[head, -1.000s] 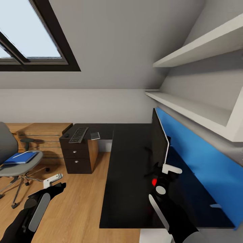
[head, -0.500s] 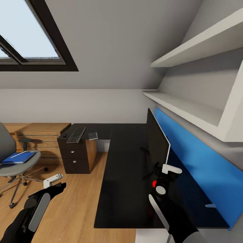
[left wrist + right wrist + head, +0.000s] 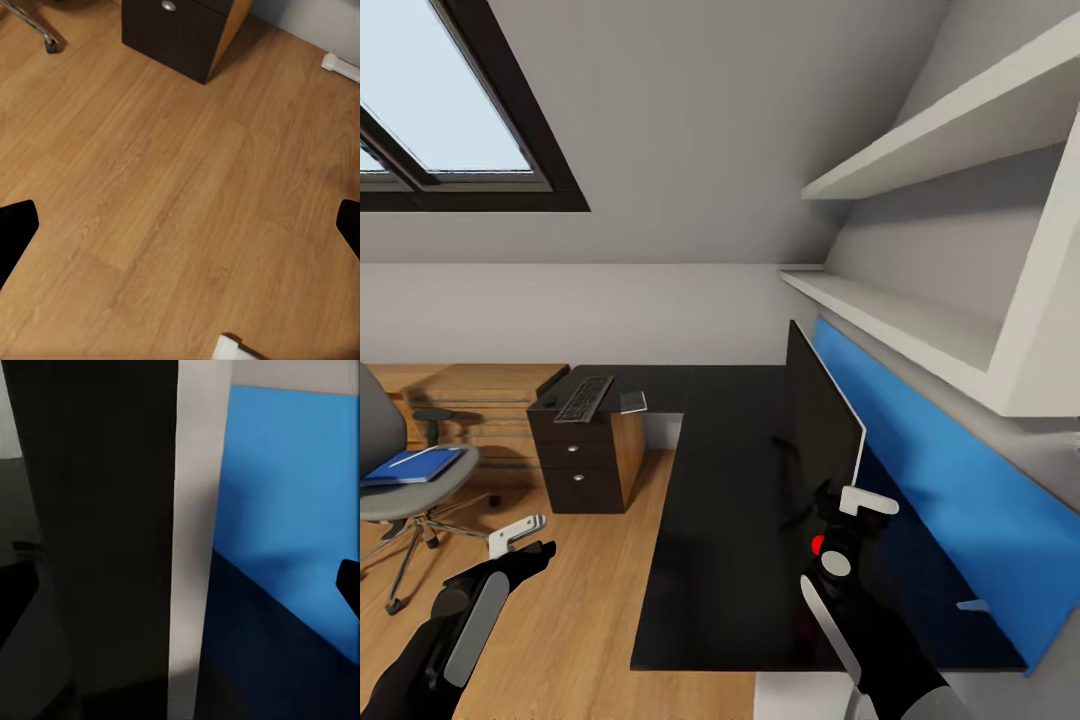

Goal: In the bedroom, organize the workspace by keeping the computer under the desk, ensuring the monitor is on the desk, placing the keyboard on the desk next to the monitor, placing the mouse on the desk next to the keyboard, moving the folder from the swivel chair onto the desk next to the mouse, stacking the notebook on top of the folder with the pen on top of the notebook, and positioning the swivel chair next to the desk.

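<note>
R gripper (image 3: 857, 503) sits at the monitor (image 3: 815, 425) edge on the desk (image 3: 730, 520), jaws spread either side of it. L gripper (image 3: 520, 540) over floor, jaws wide. Keyboard (image 3: 584, 397) far end; folder (image 3: 412, 466) on swivel chair (image 3: 400, 480).

Bright skylight (image 3: 450, 110), soft shadows, sharp render

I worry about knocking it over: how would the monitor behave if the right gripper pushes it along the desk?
The monitor is a wide, thin panel standing on edge, so a high push would probably tip it rather than slide it. The glossy desk looks slick, so a low push may slide it. The right gripper sits at its near edge.
</note>
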Tool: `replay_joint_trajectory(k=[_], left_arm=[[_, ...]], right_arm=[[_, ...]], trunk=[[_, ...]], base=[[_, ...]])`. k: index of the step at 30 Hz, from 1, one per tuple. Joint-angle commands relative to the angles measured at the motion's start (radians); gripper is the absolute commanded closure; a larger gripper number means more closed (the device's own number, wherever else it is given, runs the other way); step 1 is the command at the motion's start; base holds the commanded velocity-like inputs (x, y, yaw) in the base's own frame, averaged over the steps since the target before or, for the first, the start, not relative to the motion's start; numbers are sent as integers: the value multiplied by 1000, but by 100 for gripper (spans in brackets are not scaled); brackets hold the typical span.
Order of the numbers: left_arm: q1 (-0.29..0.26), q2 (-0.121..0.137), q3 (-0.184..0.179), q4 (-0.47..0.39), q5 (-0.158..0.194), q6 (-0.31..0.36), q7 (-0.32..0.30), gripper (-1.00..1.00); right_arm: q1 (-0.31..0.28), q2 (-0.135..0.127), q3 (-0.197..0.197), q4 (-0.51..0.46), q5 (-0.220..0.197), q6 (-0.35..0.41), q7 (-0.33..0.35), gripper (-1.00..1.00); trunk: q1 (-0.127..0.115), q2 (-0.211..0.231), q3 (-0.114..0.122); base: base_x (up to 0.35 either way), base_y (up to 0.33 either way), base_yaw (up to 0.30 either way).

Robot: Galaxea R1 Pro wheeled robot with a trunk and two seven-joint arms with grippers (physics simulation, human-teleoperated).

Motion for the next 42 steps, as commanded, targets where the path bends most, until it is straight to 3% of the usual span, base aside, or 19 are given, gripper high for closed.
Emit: replay_joint_trajectory(k=[1,11,26,35,42], left_arm=[[-1,0,0,-1,11,4,8,-100],[-1,0,0,-2,11,4,8,-100],[-1,1,0,-1,12,6,8,-100],[-1,1,0,-1,12,5,8,-100],[-1,2,1,-1,12,6,8,-100]], right_arm=[[-1,-1,2,-1,-6,2,-6,-100],[-1,0,2,-1,-6,2,-5,-100],[-1,1,17,-5,-8,1,-8,-100],[-1,13,73,-13,-10,-4,-5,-100],[-1,19,74,-13,-9,-5,-4,-100]], trunk=[[0,-1,-2],[0,-1,-2],[0,-1,-2],[0,-1,-2],[0,-1,-2]], base=[[-27,-55,0],[-45,-9,0],[-315,0,0],[-107,0,0],[-3,0,0]])
